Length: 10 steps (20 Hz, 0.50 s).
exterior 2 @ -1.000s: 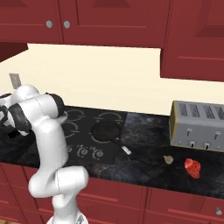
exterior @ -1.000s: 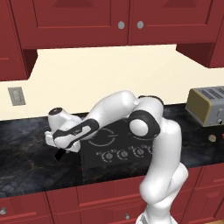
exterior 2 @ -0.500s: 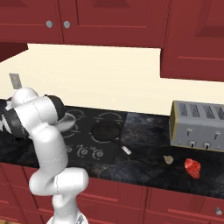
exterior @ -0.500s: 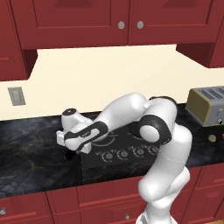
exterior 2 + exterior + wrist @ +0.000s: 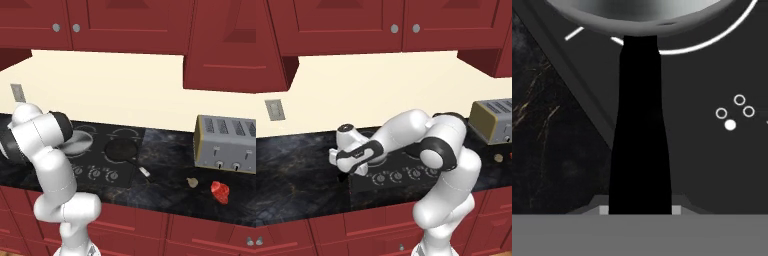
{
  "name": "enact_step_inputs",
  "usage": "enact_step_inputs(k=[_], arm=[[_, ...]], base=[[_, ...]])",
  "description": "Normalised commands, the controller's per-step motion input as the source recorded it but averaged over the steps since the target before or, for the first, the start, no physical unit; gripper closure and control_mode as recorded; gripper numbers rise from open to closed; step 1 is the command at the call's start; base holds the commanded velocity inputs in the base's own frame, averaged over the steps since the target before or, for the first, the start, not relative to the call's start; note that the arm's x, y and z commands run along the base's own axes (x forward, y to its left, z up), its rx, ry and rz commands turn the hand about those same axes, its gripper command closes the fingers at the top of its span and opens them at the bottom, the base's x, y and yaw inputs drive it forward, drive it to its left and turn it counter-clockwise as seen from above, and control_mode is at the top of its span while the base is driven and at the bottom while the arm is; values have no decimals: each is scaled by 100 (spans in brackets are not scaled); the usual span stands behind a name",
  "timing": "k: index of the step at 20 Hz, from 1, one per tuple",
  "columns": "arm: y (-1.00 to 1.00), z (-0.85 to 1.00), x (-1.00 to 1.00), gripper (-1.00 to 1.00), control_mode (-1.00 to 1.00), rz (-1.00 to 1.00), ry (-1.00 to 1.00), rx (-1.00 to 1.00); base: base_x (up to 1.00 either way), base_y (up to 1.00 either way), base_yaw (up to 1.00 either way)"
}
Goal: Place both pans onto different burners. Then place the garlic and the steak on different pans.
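Note:
The silver pan fills the top of the hand view, and its black handle runs down into my gripper, which is shut on it. A white burner ring curves under the pan's rim. From the right base, the silver pan shows over the cooktop's left side, partly behind my arm. The black pan sits on a burner to its right. The garlic and the red steak lie on the counter in front of the toaster. My hand hangs at the cooktop's left edge.
A toaster stands at the back right of the dark stone counter. Control knobs line the front of the cooktop. Red cabinets hang above, and an outlet is on the wall to the left.
My hand has carried the silver pan to the right, from over the left counter to the cooktop's left side. The black pan, garlic and steak have not moved.

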Motion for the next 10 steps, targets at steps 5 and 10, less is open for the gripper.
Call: enact_step_inputs(k=[5, 10], arm=[[0, 0, 0, 100, -100, -9, 0, 0], [9, -1, 17, 100, -100, -4, 0, 0]], base=[[0, 0, 0], [0, 0, 0]])
